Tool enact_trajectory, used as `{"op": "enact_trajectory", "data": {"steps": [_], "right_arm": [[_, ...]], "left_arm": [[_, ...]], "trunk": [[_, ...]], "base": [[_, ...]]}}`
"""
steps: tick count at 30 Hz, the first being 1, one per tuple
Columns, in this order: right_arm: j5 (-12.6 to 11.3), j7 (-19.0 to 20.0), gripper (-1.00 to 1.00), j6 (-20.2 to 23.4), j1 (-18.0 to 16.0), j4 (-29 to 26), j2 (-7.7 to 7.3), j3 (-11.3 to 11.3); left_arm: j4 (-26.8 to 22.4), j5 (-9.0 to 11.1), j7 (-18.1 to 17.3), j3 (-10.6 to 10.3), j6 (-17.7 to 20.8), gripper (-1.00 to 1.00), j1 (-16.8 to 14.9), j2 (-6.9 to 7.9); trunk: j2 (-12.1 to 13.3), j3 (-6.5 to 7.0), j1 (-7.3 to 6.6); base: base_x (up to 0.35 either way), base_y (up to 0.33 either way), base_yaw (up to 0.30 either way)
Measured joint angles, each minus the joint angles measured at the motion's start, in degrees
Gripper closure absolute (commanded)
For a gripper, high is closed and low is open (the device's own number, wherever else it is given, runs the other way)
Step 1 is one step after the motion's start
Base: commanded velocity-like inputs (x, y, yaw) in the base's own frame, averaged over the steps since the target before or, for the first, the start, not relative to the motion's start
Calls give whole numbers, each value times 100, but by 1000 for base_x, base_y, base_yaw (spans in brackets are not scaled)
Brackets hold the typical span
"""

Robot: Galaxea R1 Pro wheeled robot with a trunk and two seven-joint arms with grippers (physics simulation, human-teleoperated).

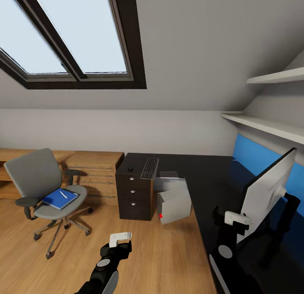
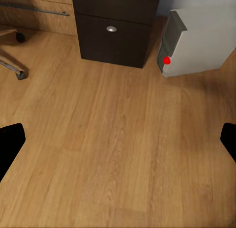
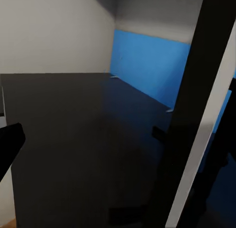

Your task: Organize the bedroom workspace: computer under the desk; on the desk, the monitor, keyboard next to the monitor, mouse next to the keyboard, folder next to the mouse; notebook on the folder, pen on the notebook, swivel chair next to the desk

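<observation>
The grey swivel chair (image 1: 40, 180) stands on the wood floor at the left, apart from the black desk (image 1: 202, 180). On its seat lies the blue folder (image 1: 57, 200) with the white pen (image 1: 63, 194) on top. The keyboard (image 1: 149, 168) and mouse (image 1: 130, 169) rest above the drawers (image 2: 115, 34). A small grey rectangle, apparently the notebook (image 1: 169, 174), lies beside the keyboard. The computer (image 1: 174, 203) (image 2: 196, 41) stands on the floor at the desk's inner corner. The monitor (image 1: 270, 188) (image 3: 196, 115) stands on the desk, its edge in front of my open right gripper (image 1: 236, 220) (image 3: 118, 144). My left gripper (image 1: 119, 242) (image 2: 118, 139) hangs open over the floor.
A light wooden drawer chest (image 1: 90, 167) runs along the back wall behind the chair. A blue wall panel (image 1: 249, 154) (image 3: 147, 61) and white shelves (image 1: 270, 125) line the right wall. Open floor (image 1: 160, 251) lies between me, the chair and the drawers.
</observation>
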Motion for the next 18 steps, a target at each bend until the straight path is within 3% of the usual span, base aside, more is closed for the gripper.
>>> {"op": "enact_trajectory", "data": {"steps": [8, 18], "right_arm": [[-9, 6, -100, 15, -7, 33, -6, -441], [-21, 16, -100, 38, -17, 72, -18, -652]], "left_arm": [[0, 1, 2, 0, 5, -100, 0, 0], [1, 0, 2, 0, 5, -100, 0, 0]], "trunk": [[1, 0, 0], [1, 0, 0]], "base": [[12, 0, 0], [0, 0, 0]]}}
